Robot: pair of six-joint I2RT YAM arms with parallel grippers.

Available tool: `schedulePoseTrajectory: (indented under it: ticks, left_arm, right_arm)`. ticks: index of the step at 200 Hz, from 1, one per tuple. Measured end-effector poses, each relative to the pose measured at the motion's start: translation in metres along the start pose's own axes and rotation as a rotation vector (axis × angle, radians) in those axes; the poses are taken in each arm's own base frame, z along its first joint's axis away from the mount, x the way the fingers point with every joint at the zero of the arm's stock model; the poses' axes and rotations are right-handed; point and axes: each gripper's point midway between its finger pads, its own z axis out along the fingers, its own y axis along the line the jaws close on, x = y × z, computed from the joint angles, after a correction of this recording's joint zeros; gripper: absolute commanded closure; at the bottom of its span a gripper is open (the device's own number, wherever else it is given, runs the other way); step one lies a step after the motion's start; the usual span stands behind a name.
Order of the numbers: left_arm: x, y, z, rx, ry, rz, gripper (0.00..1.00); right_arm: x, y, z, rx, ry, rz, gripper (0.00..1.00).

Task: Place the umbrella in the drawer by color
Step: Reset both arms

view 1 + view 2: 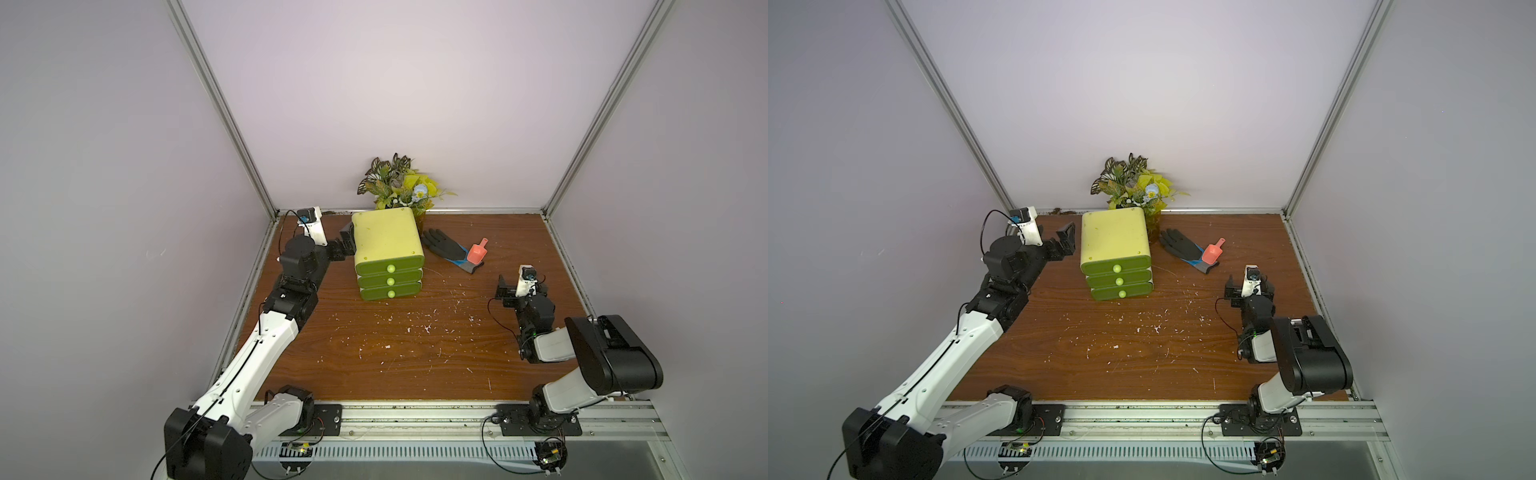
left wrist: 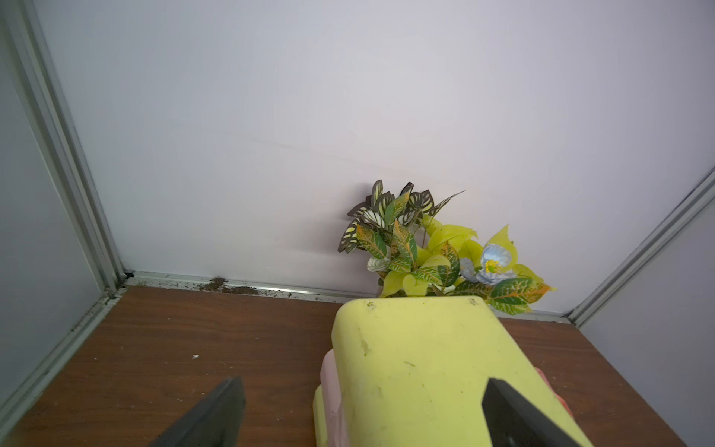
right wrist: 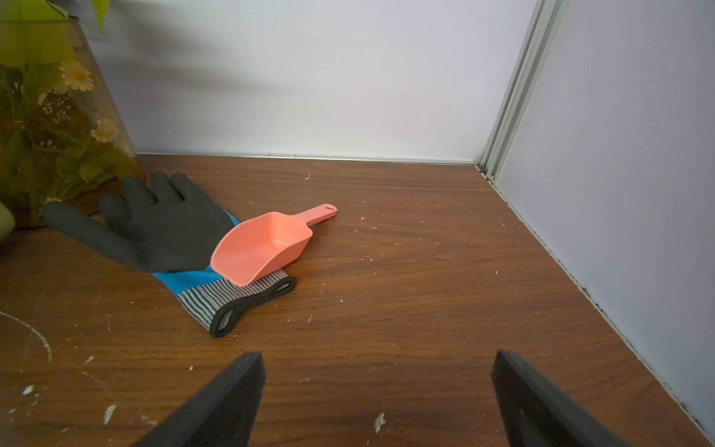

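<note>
My left claw point(image 1: 1065, 240) gapes empty beside the back left corner of the drawers point(image 1: 386, 239), all three shut, standing before the plant point(image 1: 399, 183). My right claw point(image 3: 378, 355), likewise spread and empty, hovers near the glove point(image 3: 154, 228), with the scoop point(image 3: 263, 247) on its cuff. The umbrella I cannot make out

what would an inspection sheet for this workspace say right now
surface: brown wood-grain table, scratched, white flecks.
job's things: green plastic three-drawer cabinet, drawers shut; no umbrella seen.
clutter: black-and-blue work glove, salmon plastic scoop resting on its cuff; artificial plant behind cabinet.
grippers: left gripper open beside cabinet; right gripper open, empty, over bare table.
cables: black cable loops at right wrist.
surroundings: pale walls, aluminium frame posts.
</note>
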Motion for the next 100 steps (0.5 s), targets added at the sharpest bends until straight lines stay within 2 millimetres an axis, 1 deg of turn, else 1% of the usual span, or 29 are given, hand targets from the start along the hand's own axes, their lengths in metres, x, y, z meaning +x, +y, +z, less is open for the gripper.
schedulePoseTrajectory:
  ticks: [20, 39, 46, 55, 68, 69, 71, 81, 88, 100]
  left_arm:
    - [0.005, 0.017, -0.008, -0.074, -0.048, 0.055, 0.01]
    - [0.008, 0.038, -0.021, -0.165, -0.148, 0.121, 0.01]
    - [0.012, 0.045, -0.026, -0.199, -0.187, 0.154, 0.01]
    - [0.025, 0.056, -0.032, -0.241, -0.230, 0.196, 0.01]
    - [0.060, 0.078, -0.032, -0.323, -0.190, 0.269, 0.01]
    - [0.064, 0.082, -0.032, -0.340, -0.183, 0.273, 0.01]
    - [0.067, 0.084, -0.031, -0.344, -0.176, 0.277, 0.01]
    - [0.092, 0.108, -0.025, -0.428, -0.109, 0.317, 0.01]
    - [0.105, 0.123, -0.021, -0.475, -0.068, 0.339, 0.01]
    - [0.120, 0.146, -0.019, -0.547, -0.020, 0.357, 0.01]
  right_arm:
    - [0.000, 0.000, 0.000, 0.000, 0.000, 0.001, 0.00]
    - [0.000, 0.000, 0.000, 0.000, 0.000, 0.001, 0.01]
    - [0.000, 0.000, 0.000, 0.000, 0.000, 0.001, 0.00]
    - [0.000, 0.000, 0.000, 0.000, 0.000, 0.001, 0.01]
    - [0.000, 0.000, 0.000, 0.000, 0.000, 0.001, 0.00]
    - [0.000, 0.000, 0.000, 0.000, 0.000, 0.000, 0.00]
    - [0.000, 0.000, 0.000, 0.000, 0.000, 0.000, 0.00]
    - [0.000, 0.000, 0.000, 0.000, 0.000, 0.000, 0.01]
    - [0.000, 0.000, 0.000, 0.000, 0.000, 0.000, 0.01]
    - [0.000, 0.000, 0.000, 0.000, 0.000, 0.001, 0.00]
